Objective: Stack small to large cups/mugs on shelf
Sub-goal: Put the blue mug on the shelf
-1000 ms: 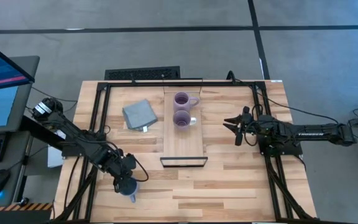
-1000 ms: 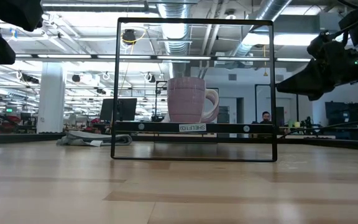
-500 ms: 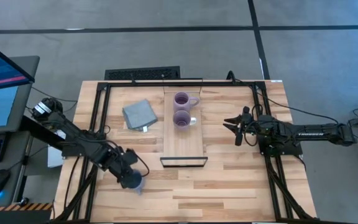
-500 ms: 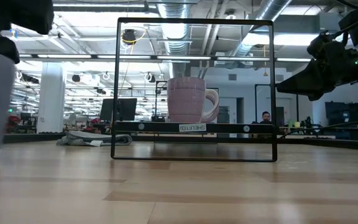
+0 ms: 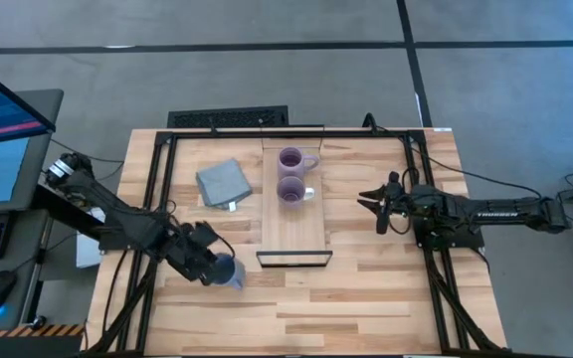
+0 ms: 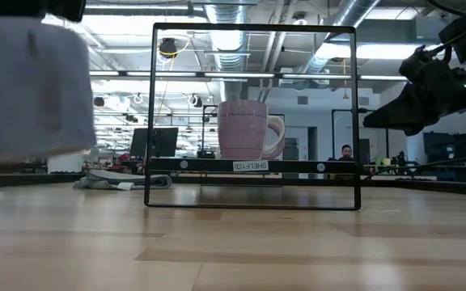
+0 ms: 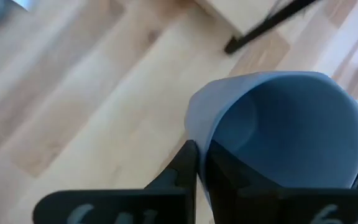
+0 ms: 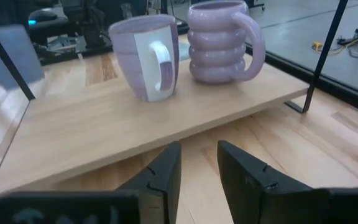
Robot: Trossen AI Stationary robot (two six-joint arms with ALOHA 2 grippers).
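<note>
The blue mug [image 5: 229,270] is sitting in the lower left of the high view, clamped in the left claw [image 5: 217,268], whose fingers [image 7: 185,168] are pinching the mug's wall, one outside and one inside the rim as the left wrist view is showing it. In the low view the blue mug [image 6: 37,87] is filling the upper left of the frame with its base hanging well above the bench [image 6: 233,242], so it is being carried, not resting. It is lying to the left of the shelf's dark front edge and near it, but not yet over the shelf [image 5: 301,227]. Two purple mugs are already standing on the shelf in the upper middle of the high view, the ribbed mug [image 5: 291,159] behind and the smooth mug [image 5: 290,190] just in front of it, close together in a row. By my reading about two thirds of the job is done: the blue mug is the last one waiting to be set on the bare front stretch of the shelf. The right claw [image 5: 378,204] is hovering at the right of the shelf, fingers [image 8: 166,168] apart and holding nothing. A folded cloth [image 5: 222,182] is lying left of the shelf.
</note>
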